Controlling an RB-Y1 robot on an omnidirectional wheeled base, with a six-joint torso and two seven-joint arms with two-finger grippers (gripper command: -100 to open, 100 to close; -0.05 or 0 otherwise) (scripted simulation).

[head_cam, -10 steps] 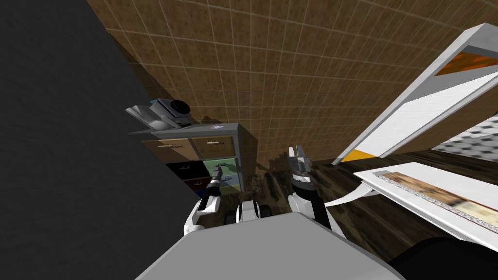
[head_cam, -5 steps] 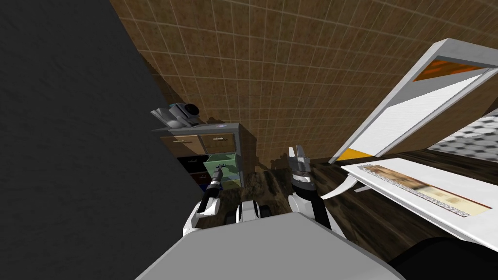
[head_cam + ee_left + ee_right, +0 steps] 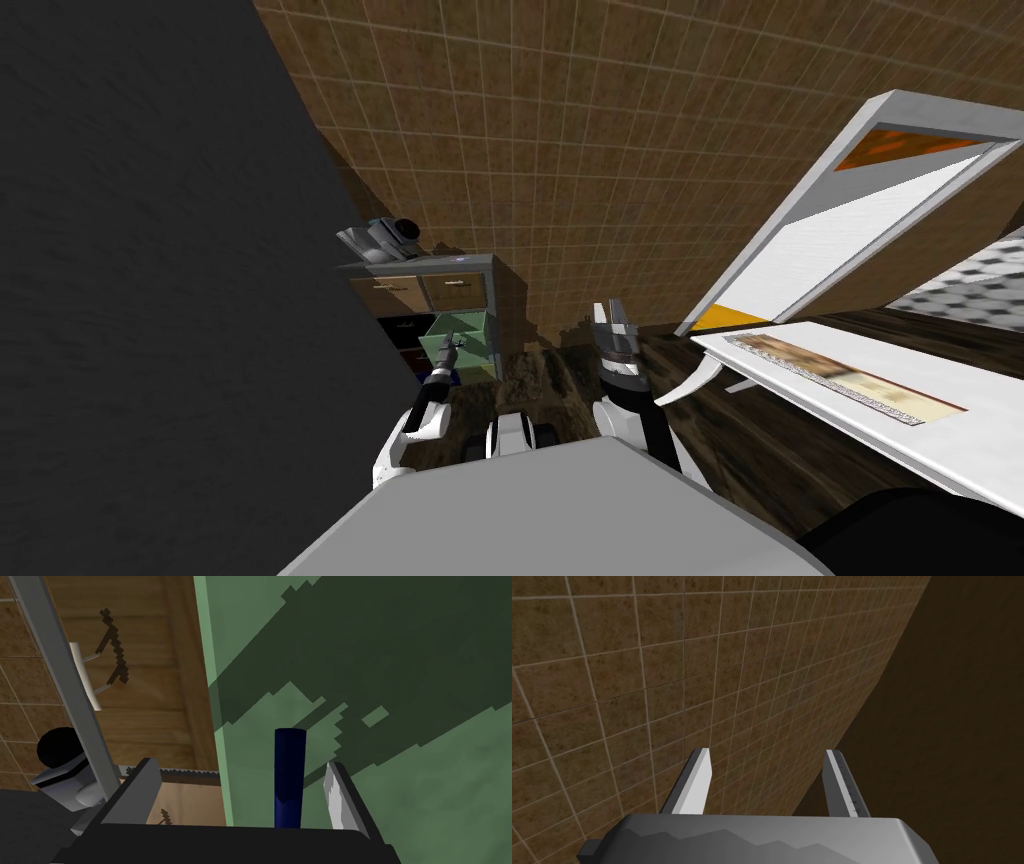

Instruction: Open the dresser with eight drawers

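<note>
In front of us, by the brown tiled wall, stands the dresser. Its green drawer sticks out. Our left gripper is at the drawer's front, fingers apart, with the dark blue handle between them. Our right gripper is up near the dresser, fingers apart too.

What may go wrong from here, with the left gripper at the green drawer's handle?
1. The left gripper has its fingers open around the dark blue handle, not pressing it, so it may slip out during a pull.
2. The green drawer already stands out of the dresser; a longer pull may draw it fully out.
</note>
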